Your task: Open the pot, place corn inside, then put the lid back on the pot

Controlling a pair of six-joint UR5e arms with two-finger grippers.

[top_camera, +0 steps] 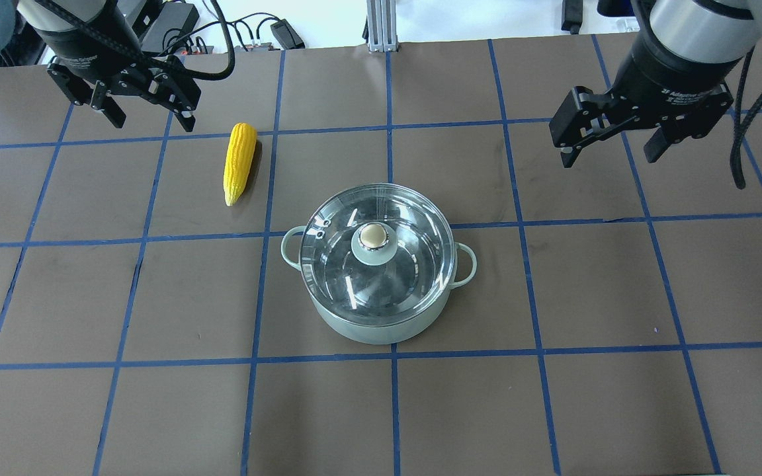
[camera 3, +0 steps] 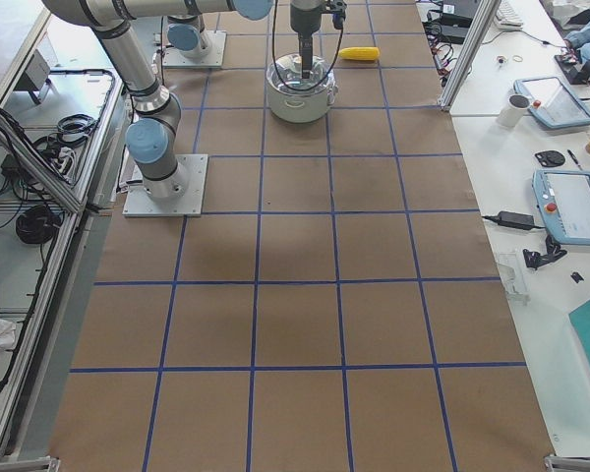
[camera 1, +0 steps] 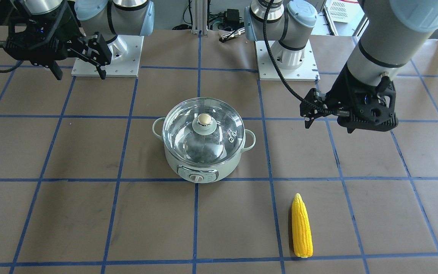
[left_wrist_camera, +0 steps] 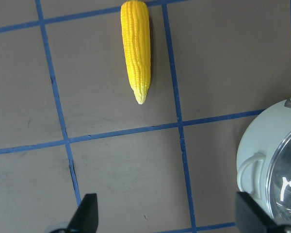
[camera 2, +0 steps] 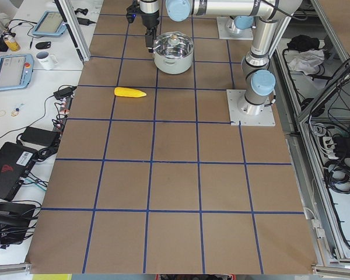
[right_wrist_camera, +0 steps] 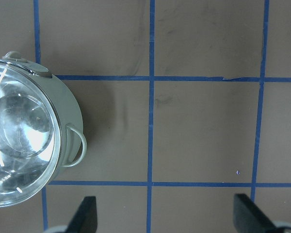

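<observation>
**A:** Where does everything sit?

**B:** The pot (top_camera: 381,325) is in the middle of the overhead view, and the lid (top_camera: 335,264) is seated on it, so no step of the task is done yet. The corn (top_camera: 238,158) lies flat on the table (top_camera: 619,410) in the upper left. It is well apart from the pot, with its tip pointing toward the bottom of the frame.

**A:** And the grippers?

**B:** The left gripper (top_camera: 151,122) hangs in the upper left corner, near the corn's blunt end. The right gripper (top_camera: 609,157) hangs in the upper right. Both have their jaws spread wide and hold nothing.

**A:** What could go wrong from here?

**B:** My first worry is the knob (top_camera: 373,238). It is small and rounded, so an off-centre pinch could slip. The glass lid would then drop back onto the rim or onto the table. Coming down too low could also drive the fingertips into the glass.

**A:** And the corn?

**B:** It is round, so it may roll away as the fingers close. It looks shorter than the pot is wide. If it goes in level, it should fit inside the rim.

**A:** Anything else?

**B:** Both arms will need the space over the pot. If they arrive together they could clash.
</observation>
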